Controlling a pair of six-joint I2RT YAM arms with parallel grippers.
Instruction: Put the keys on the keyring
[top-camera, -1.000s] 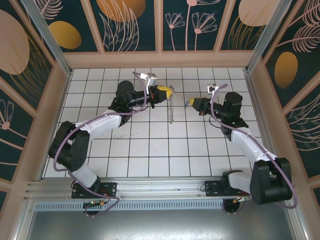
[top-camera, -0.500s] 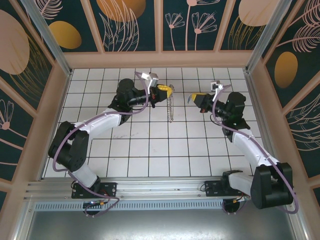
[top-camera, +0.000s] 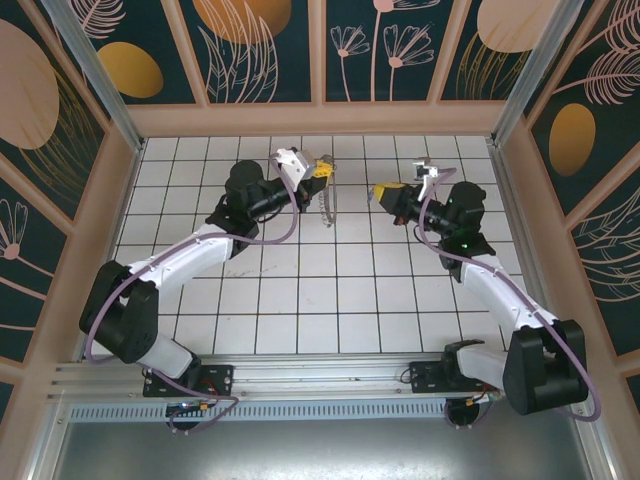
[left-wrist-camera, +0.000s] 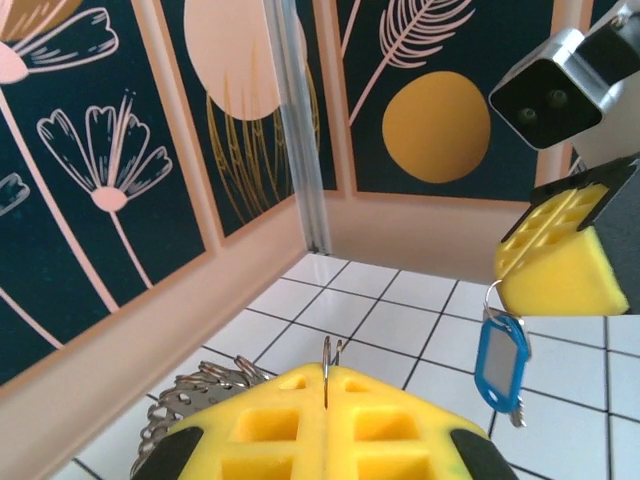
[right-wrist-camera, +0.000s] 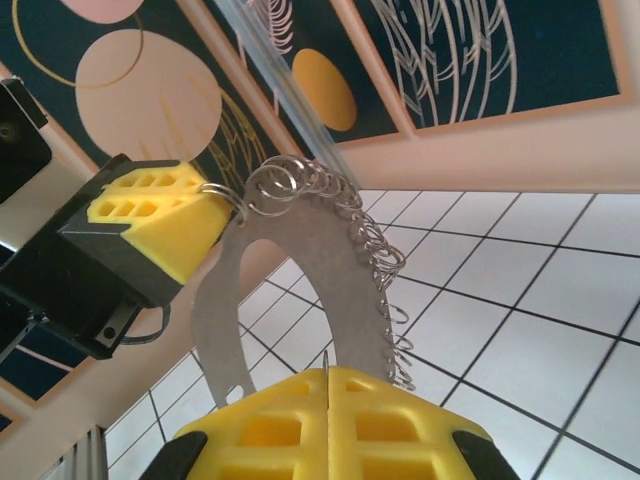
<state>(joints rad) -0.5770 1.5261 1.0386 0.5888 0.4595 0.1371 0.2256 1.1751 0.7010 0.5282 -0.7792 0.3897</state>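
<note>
The keyring (right-wrist-camera: 300, 250) is a grey horseshoe-shaped metal plate with several small split rings along its outer edge. It hangs above the tiles from my left gripper (top-camera: 322, 171), which is shut on one of its rings (left-wrist-camera: 328, 352). In the top view the keyring (top-camera: 326, 204) dangles below that gripper. My right gripper (top-camera: 380, 192) faces it from the right, a little apart. The keys (left-wrist-camera: 500, 360), a blue tag on a small ring, hang from its shut yellow fingertips (left-wrist-camera: 560, 265). In the right wrist view a thin metal sliver shows between the fingers of the right gripper (right-wrist-camera: 328, 378).
White tiled table (top-camera: 320, 290) ringed by a tan rim and dark flower-patterned walls. An aluminium corner post (left-wrist-camera: 295, 130) stands behind the left gripper. The right wrist's camera block (left-wrist-camera: 555, 85) sits just above the right fingers. Both arms are lifted over the table's far half.
My left gripper has swung left and toward the back wall, carrying the keyring with it. The right gripper has drifted up and slightly left, still facing it.
</note>
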